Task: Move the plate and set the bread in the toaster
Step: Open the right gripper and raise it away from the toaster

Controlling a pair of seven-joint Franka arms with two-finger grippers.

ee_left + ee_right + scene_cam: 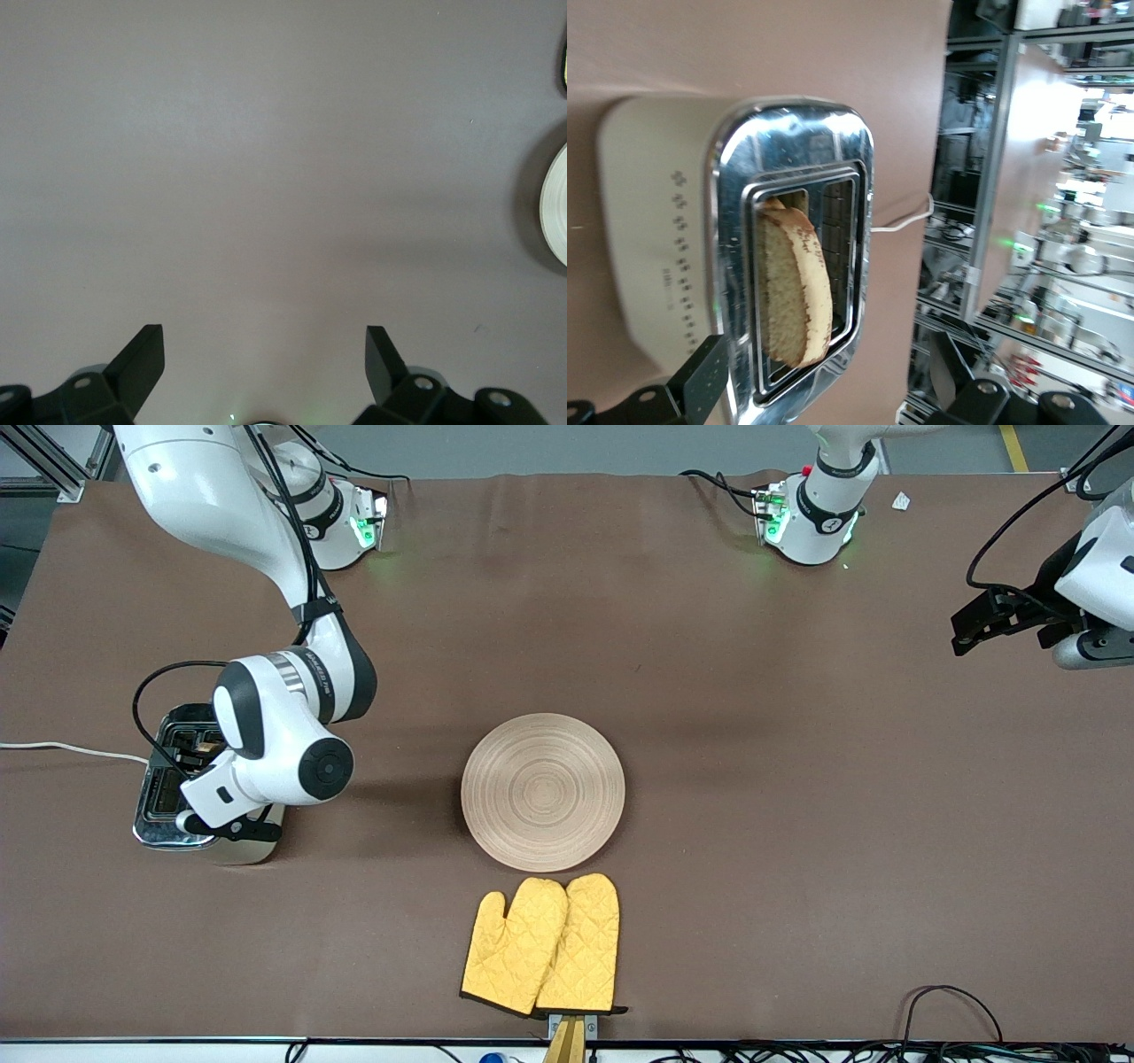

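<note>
The cream toaster (656, 230) with a chrome top stands at the right arm's end of the table (164, 793). The bread (793, 292) stands upright in one slot and sticks out above the chrome. My right gripper (828, 370) is open just above the toaster, its fingers apart on either side of the bread's end and clear of it. The wooden plate (542, 791) lies bare at the table's middle; its rim shows in the left wrist view (556, 208). My left gripper (966, 631) is open and empty, raised over bare table at the left arm's end (264, 343).
Two yellow oven mitts (540, 946) lie side by side, nearer to the front camera than the plate. The toaster's white cord (62, 750) runs off the table's end. Cables (948, 1010) lie along the front edge.
</note>
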